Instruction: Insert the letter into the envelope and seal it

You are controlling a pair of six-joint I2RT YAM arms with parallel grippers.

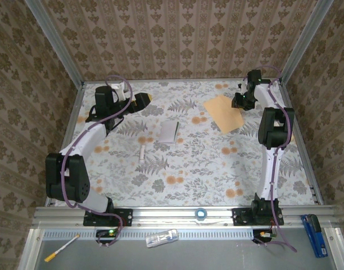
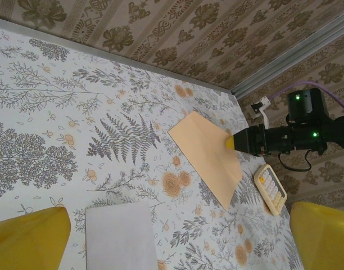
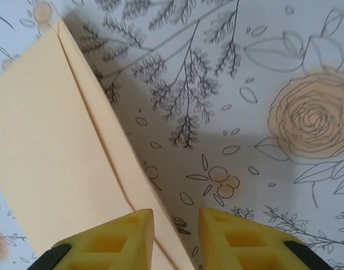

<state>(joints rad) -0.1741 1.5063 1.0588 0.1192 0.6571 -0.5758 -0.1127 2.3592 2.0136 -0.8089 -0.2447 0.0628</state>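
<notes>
**Right gripper at envelope edge, letter lying apart**

Floral-clothed counter carried everything. Tan envelope lay flat at upper right of the top view, well apart from the whitish letter, which lay near frame centre. Right gripper sat over the envelope's long edge with a narrow gap between its fingers; can't tell if it was pinching. Left gripper was spread wide at upper left, holding nothing.
</notes>
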